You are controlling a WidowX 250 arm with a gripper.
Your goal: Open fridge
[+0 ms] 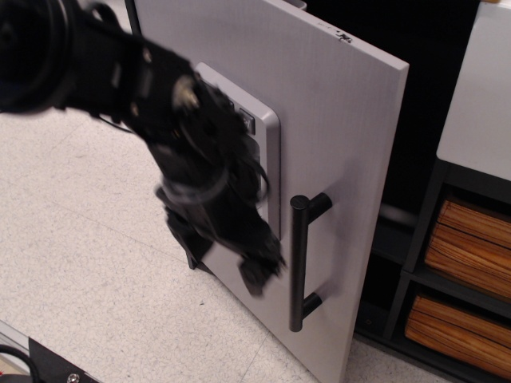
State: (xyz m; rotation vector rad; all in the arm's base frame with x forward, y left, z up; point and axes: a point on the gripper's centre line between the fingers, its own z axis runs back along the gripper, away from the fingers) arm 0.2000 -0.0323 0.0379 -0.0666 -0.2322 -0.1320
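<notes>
The fridge's light-gray door [343, 120] stands swung out from its black body, with the dark interior [423, 80] showing behind its right edge. The raised gray dispenser panel [270, 152] is partly hidden by my arm. The black vertical bar handle [298, 263] is free. My gripper [257, 274] hangs low in front of the door, just left of the handle and apart from it. It is motion-blurred, so I cannot make out how its jaws stand.
A dark shelf unit with orange wood-grain drawers [469, 239] stands at the right under a white top [479, 96]. Speckled floor [80, 263] spreads to the left. A black base part [48, 363] sits at the bottom left corner.
</notes>
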